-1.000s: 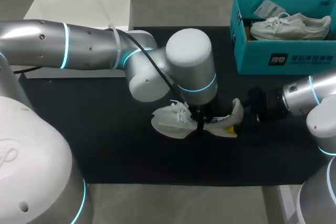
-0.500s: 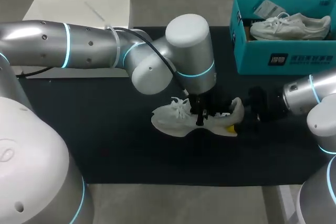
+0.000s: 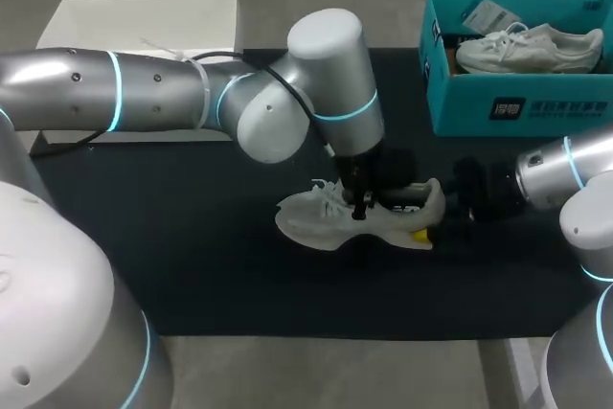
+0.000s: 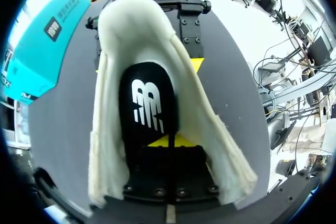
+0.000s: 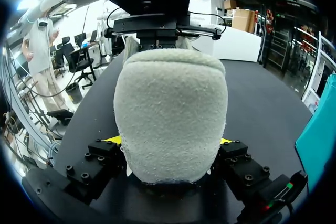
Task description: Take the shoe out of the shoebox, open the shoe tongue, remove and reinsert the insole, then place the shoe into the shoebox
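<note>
Figure: both pincers at a white shoe [image 3: 316, 222] on the dark bench [image 3: 144, 246].

The shoe rests on its sole near the middle of the bench, toe to the left and heel to the right. It lies well apart from the teal shoebox [image 3: 536, 107], which stands at the far right and contains a second white shoe [image 3: 527, 48]. The left arm comes in from the left and hangs over the shoe. The left pincer [image 4: 172, 141] is closed, its yellow tips pressed together inside the shoe's opening, just over the black insole [image 4: 147, 103] that lies in the shoe. Whether the tips touch the insole cannot be told. The right pincer [image 5: 169, 141] grips the shoe's heel, one yellow-tipped finger against each side, low by the bench.
</note>
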Tool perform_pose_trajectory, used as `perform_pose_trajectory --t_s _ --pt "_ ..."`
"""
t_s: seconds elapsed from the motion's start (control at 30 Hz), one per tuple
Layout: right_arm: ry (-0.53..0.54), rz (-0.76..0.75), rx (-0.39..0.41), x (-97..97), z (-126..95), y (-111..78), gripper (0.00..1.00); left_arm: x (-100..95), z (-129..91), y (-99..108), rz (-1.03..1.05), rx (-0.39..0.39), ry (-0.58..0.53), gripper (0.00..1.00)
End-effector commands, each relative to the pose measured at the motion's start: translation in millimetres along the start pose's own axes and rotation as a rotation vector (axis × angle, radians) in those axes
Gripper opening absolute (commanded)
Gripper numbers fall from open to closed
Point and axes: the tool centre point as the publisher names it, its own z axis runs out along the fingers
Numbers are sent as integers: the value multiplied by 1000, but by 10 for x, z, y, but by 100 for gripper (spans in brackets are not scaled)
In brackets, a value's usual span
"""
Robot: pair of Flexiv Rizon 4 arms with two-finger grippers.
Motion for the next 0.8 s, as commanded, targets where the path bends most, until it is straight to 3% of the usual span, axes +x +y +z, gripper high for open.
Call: perform_pose_trajectory --t_s 0.03,0.23,0.53,0.8 --pt "-1 0 2 36 87 -27 0 -37 66 11 -1 41 0 0" --pt "-1 0 2 36 87 -27 0 21 -182 -10 3 81 -36 0" --pt "-1 0 2 36 87 -27 0 113 -524 -15 -10 84 -183 0" --pt "-1 0 2 36 87 -27 0 7 -727 80 -69 136 -246 0"
